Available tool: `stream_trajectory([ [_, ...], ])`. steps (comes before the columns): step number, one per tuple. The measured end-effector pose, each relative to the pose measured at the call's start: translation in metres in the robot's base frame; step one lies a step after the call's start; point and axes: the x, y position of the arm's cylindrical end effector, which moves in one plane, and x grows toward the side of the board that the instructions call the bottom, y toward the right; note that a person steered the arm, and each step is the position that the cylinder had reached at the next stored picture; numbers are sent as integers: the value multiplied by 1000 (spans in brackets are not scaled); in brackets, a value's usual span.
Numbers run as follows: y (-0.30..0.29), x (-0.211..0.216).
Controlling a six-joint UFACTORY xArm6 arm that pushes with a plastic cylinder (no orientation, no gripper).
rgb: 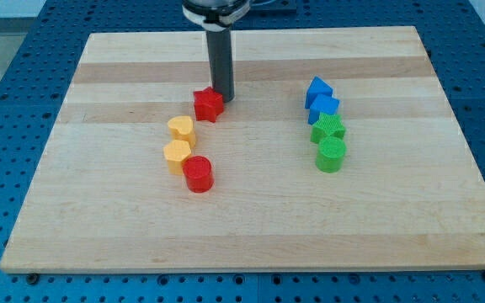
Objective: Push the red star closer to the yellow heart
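Tip (223, 99) against red star (209, 105), near yellow heart (182, 129).

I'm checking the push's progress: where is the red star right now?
The red star sits left of the board's centre, toward the view's top, just up and right of the yellow heart with a small gap. My tip is at its right edge.

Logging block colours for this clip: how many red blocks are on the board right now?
2. The red star sits near the board's middle top, touching my tip on its right. The red cylinder lies lower, just below the two yellow blocks. None appear hidden.
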Motion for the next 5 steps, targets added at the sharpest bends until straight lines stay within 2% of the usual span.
stream_trajectory([
  [3,-47,42],
  [5,-83,52],
])
